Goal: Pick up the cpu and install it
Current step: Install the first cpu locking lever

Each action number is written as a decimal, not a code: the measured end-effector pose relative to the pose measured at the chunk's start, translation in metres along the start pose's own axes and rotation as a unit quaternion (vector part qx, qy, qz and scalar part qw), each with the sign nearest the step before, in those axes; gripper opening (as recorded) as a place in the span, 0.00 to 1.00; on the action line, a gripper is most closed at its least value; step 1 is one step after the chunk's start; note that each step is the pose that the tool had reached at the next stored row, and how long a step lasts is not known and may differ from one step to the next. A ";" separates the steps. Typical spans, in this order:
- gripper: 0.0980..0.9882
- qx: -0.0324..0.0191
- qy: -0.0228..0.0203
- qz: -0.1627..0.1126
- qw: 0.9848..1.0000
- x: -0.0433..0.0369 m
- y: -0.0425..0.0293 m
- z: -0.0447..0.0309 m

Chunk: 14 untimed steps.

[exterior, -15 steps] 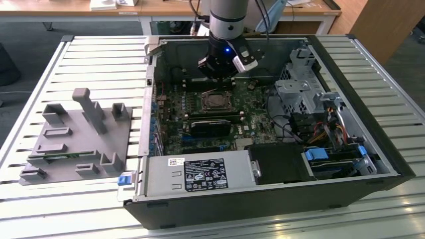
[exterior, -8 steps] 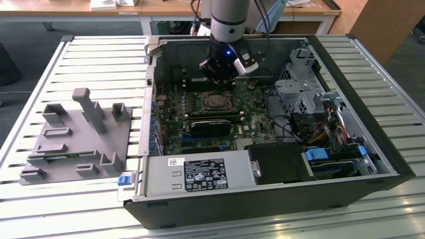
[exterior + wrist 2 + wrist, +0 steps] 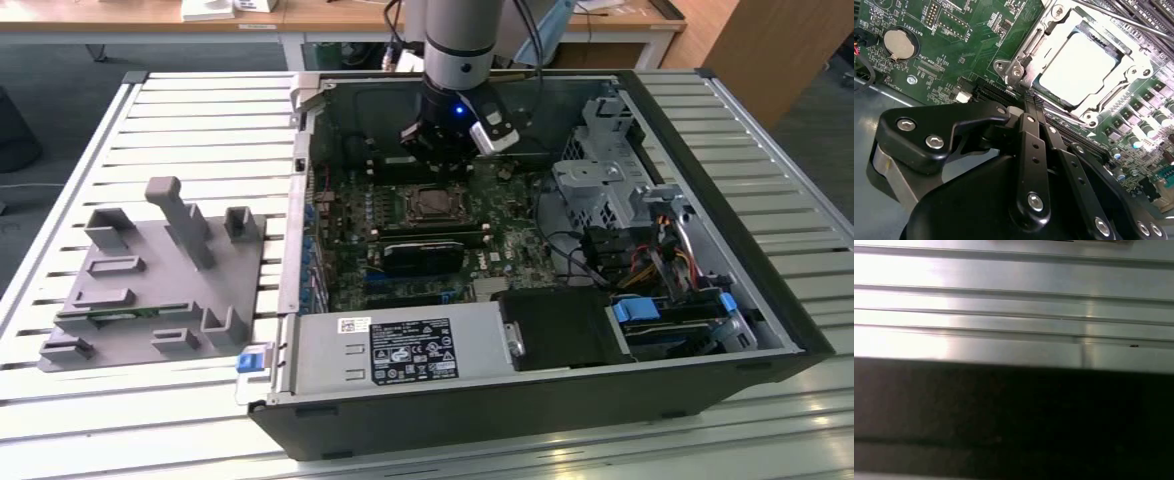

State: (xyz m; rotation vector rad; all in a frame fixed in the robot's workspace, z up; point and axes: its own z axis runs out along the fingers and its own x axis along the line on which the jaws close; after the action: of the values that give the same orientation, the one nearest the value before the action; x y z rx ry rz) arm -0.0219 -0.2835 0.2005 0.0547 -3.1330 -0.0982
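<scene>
The cpu [image 3: 1080, 61], a flat square chip with a silver-grey top, lies inside the metal-framed socket [image 3: 1019, 70] on the green motherboard. In the exterior view that socket [image 3: 430, 204] sits mid-board inside the open computer case. My gripper [image 3: 1030, 104] hovers just off one side of the socket, its two black fingers [image 3: 1026, 131] pressed together with nothing between them. From the exterior view the gripper [image 3: 441, 166] hangs straight down from the arm, just behind the socket and a little above the board.
A black heatsink block [image 3: 424, 256] lies in front of the socket, and a power supply [image 3: 400, 350] fills the case's front. Drive cages and cables [image 3: 627, 200] crowd the exterior view's right. A grey parts fixture [image 3: 147, 290] stands on the slatted table [image 3: 200, 110]. A coin battery [image 3: 899, 44] sits on the board.
</scene>
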 end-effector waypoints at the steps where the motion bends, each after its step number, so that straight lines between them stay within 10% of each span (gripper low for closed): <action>1: 0.01 0.000 0.000 0.000 1.000 0.0000 0.0001 -0.0010; 14: 0.01 0.016 0.001 0.000 1.000 -0.0003 0.0016 0.0029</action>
State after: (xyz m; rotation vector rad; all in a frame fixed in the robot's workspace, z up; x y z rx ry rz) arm -0.0217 -0.2817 0.1978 0.0545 -3.1336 -0.0468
